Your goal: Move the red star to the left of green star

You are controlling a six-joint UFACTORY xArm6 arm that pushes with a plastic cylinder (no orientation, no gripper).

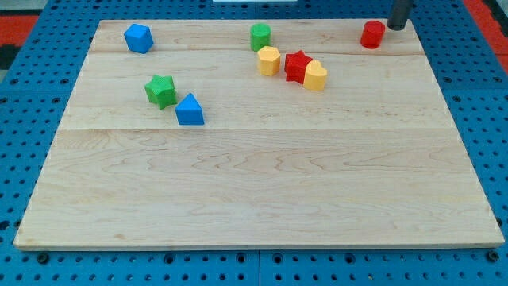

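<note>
A pale wooden board (262,191) of joined planks fills most of the view, lying on a blue perforated base (32,103) with a strip of red showing at the upper corners. My tip (394,28), a bare dark rod with no claw to open or close, stands at the view's top right, just beside the red cylinder (372,34). Eight blocks lie on the board: two red, two yellow, two green, two blue minus none—counted, eight. Left of and below my tip, the red star (298,66) sits wedged between a yellow hexagon (269,60) and a yellow heart-like block (315,76). Further left are a green cylinder (260,36), the green star (161,90) touching a blue triangle (190,110), and a blue block (138,37).
</note>
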